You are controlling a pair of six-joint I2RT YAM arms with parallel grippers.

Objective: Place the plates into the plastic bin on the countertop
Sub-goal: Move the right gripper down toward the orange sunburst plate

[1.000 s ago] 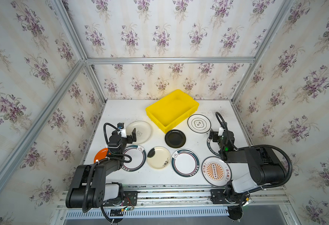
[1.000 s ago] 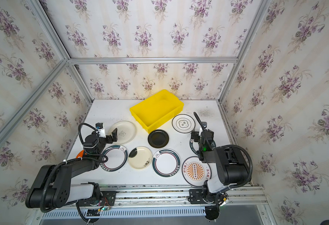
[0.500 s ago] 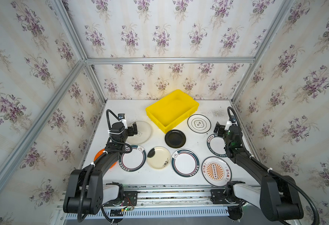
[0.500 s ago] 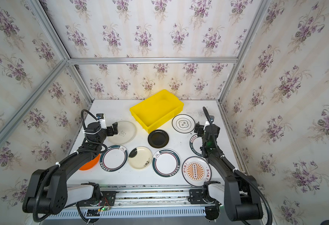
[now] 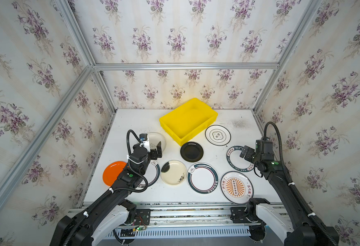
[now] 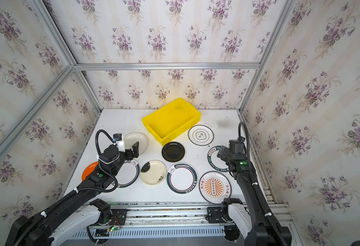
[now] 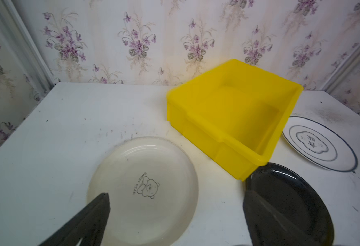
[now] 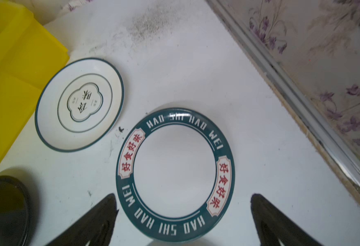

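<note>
Toward the back edge of the worktop [image 5: 132, 121], mid-width, sits the yellow bin [image 5: 188, 120], turned askew. Plates [image 5: 202, 177] lie flat on the worktop in front of and beside it. Left jaws spread wide, holding nothing, over the cream bear plate [image 7: 145, 187] near the left edge. Right jaws likewise spread, holding nothing, over the green-rimmed lettered plate [image 8: 174, 166] near the right edge.

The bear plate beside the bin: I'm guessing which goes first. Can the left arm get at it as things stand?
Probably yes. The left fingers stand open over the near edge of the bear plate; nothing lies on it, and the yellow bin sits clear of it.
</note>
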